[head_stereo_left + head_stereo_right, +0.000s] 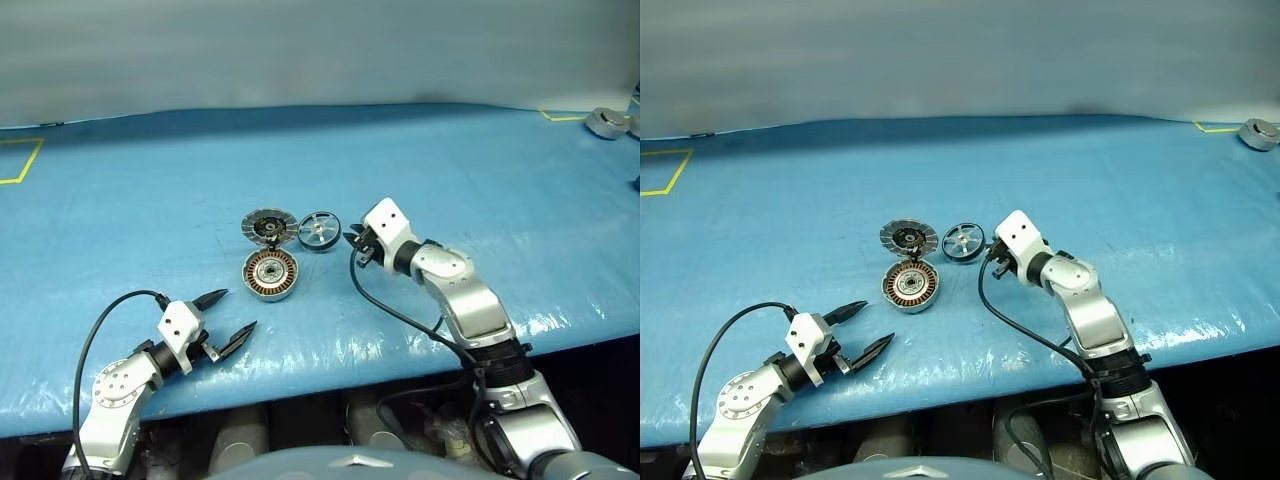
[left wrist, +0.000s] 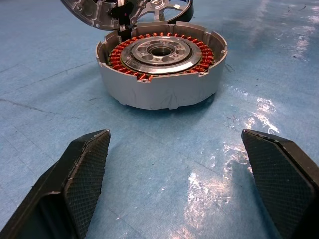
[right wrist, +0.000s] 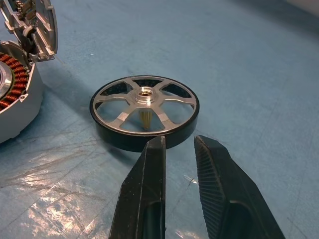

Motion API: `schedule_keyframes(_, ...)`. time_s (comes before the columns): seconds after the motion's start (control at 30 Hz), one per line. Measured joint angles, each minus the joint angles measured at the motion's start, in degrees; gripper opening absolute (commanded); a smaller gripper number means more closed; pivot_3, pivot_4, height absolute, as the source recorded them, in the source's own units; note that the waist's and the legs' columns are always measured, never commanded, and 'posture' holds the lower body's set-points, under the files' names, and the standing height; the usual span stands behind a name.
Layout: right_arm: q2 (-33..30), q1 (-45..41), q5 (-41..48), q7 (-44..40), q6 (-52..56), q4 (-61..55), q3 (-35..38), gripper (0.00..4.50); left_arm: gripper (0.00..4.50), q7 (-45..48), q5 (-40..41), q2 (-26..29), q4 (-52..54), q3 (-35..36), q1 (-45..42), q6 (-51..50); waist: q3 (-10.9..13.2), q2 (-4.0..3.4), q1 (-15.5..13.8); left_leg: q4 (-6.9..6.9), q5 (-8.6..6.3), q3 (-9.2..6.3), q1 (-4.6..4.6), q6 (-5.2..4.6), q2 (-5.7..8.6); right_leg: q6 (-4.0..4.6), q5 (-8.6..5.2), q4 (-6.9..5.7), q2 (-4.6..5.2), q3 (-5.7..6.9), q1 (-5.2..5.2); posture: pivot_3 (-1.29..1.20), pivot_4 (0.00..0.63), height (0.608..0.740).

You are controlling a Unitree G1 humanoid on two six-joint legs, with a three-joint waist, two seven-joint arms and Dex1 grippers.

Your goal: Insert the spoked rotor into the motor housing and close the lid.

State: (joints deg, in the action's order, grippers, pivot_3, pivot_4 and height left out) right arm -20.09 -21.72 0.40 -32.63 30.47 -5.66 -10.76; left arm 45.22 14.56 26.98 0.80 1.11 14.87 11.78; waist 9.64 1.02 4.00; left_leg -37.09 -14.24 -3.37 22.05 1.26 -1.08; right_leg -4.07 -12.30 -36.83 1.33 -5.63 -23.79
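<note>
Left hand (image 1: pixel 232 311) textured pads apart, right hand (image 3: pixel 179 149) nearly together – empty, black-rimmed spoked rotor (image 3: pixel 144 111), copper-wound motor housing (image 2: pixel 162 67)

No readable text for you here, no labels, no brands, no numbers, no signs on anything.

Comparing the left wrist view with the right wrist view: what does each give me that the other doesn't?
Left wrist only: the left pincer, wide open, facing the motor housing with its full ring of copper windings.
Right wrist only: the whole spoked rotor flat on the blue table cover, ahead of the right pincer, whose fingers are nearly closed and empty.
Both: the housing and the raised lid.
</note>
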Motion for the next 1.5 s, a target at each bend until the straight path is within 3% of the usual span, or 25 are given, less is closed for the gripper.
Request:
schedule_keyframes(0.53,0.6,-9.9,-5.7,-0.8,-8.3,16.8,-6.6,0.97,4.5,-0.3,0.0,0.0,0.0,0.1,1.2,0.0,0.0,0.0,0.0,0.04,0.0,0.0,0.01,0.0,0.01,0.01,0.01,0.03,0.01,0.01,-0.01,0.0,0.15,0.74)
schedule_keyframes(1.33,0.3,-9.6,-7.1,-6.3,-11.8,20.0,-8.0,0.97,4.5,-1.2,-0.1,0.0,0.0,0.2,1.3,0.1,0.0,0.01,0.0,0.03,0.0,-0.01,-0.07,0.0,0.0,0.01,0.01,0.01,0.0,0.01,0.06,0.0,0.15,0.74)
schedule_keyframes(1.47,0.3,-9.7,-7.6,-7.0,-12.8,20.8,-8.6,0.06,4.5,-1.4,-0.2,0.0,0.0,0.2,1.3,0.1,0.0,0.02,0.0,0.03,0.0,-0.01,-0.13,0.0,0.0,0.01,0.0,0.01,0.0,0.01,0.11,0.0,0.15,0.74)
schedule_keyframes(1.5,0.3,-9.8,-7.9,-7.0,-12.9,20.8,-8.5,0.02,4.5,-1.4,-0.2,0.0,0.0,0.2,1.4,0.1,0.0,0.03,0.0,0.03,0.0,0.0,-0.14,0.0,0.0,0.01,0.0,0.0,-0.01,0.01,0.13,0.0,0.15,0.74)
